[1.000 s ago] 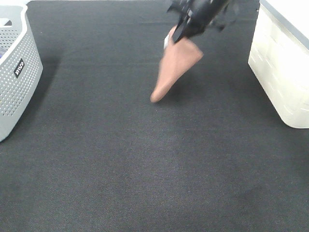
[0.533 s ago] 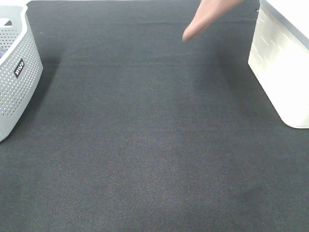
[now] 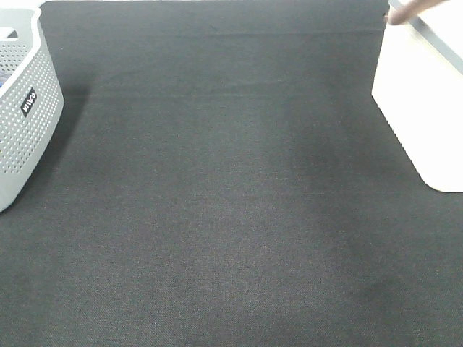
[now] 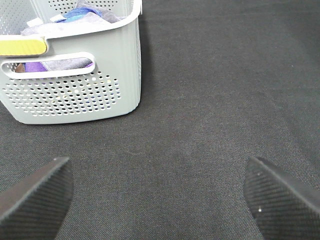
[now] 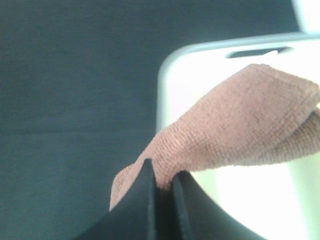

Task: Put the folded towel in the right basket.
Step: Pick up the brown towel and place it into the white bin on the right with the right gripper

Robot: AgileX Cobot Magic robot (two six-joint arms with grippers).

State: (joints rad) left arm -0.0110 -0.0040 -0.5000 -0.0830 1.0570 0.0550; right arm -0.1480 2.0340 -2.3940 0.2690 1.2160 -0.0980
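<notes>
Terracotta plush towel point(image 5: 240, 125) at white basket point(image 5: 172, 80) rim.
Right pincer point(image 5: 161, 182) clamps one rumpled corner; left pincer point(image 4: 157, 195) spread wide.

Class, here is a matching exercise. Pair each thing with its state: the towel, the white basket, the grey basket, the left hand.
Things
1. folded towel
2. right basket
3. grey basket
4. left hand

States
A. open, holding nothing
B. white, plain walls
C. pinched in the right hand
D. perforated walls, coloured cloths inside

Pairs: 1-C, 2-B, 3-D, 4-A
</notes>
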